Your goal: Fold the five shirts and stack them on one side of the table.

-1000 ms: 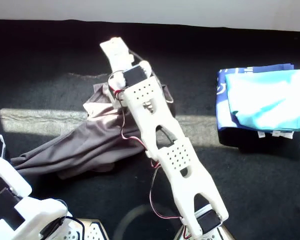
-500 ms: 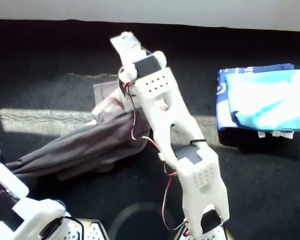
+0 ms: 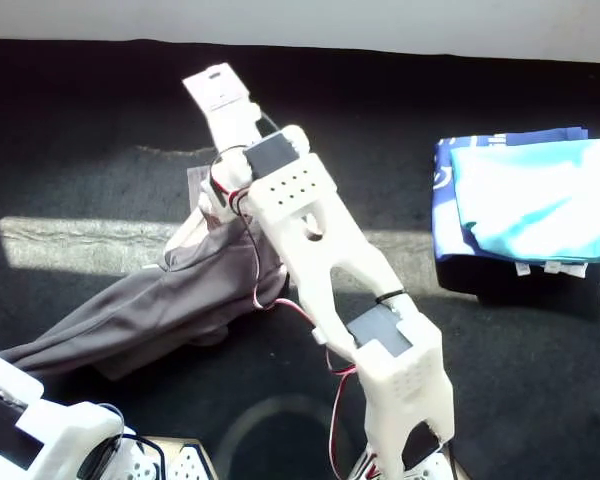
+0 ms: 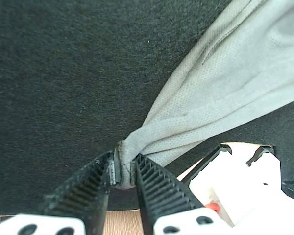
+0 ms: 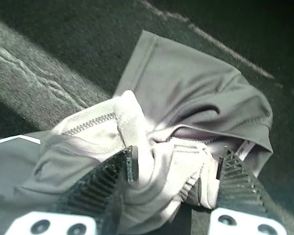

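The grey shirt (image 3: 170, 300) stretches from the near-left corner of the bench (image 3: 100, 110) to its middle. The left end effector (image 4: 122, 171) pinches its corner; the right end effector (image 5: 179, 161) stands open astride the bunched far end. The folded stack (image 3: 530, 200) sits at the right edge, well apart.

Right arm (image 3: 320, 250): white plastic links with rows of small round holes.
Motors (image 3: 270, 155): black blocks set between the white links.
Cables (image 3: 250, 260): thin red, white and black wires.
Left gripper (image 4: 123, 164): black toothed fingers on white bases with round holes.
Right gripper (image 5: 179, 159): black ridged fingers, white bases.
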Available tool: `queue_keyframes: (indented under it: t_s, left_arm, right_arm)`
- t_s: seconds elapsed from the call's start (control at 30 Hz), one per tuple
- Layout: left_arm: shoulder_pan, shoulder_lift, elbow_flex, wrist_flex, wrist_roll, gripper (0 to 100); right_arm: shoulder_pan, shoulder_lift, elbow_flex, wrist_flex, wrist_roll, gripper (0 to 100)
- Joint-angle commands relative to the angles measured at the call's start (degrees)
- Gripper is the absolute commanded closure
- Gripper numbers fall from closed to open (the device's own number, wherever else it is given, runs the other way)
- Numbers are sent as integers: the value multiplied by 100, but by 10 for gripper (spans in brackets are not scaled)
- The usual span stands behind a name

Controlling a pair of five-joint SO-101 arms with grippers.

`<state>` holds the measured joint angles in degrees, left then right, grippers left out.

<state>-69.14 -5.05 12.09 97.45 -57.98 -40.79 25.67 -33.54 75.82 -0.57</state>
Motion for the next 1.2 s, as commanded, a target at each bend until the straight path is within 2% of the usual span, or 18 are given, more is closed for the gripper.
queue_keyframes:
  t_s: [0.0, 0.2, 0.4, 0.5, 0.77, 1.17]
  left_arm:
    - [-31, -119, 48, -79, -79, 991]
    - [-75, -119, 40, -79, -79, 991]
    - [-75, -119, 48, -79, -79, 991]
    - [-75, -119, 48, -79, -79, 991]
    - [-40, -119, 48, -79, -79, 991]
    - [-259, -119, 48, -316, -79, 991]
  right_arm:
    - [-356, 127, -330, -365, 26, 743]
    - [-752, 1138, -1130, -391, 53, 748]
    - [-593, 2158, -1921, -374, 62, 914]
    - [-435, 2440, -2290, -374, 62, 965]
    - [154, 2589, -2580, -382, 466, 993]
    - [-66, 2167, -3846, -637, 466, 989]
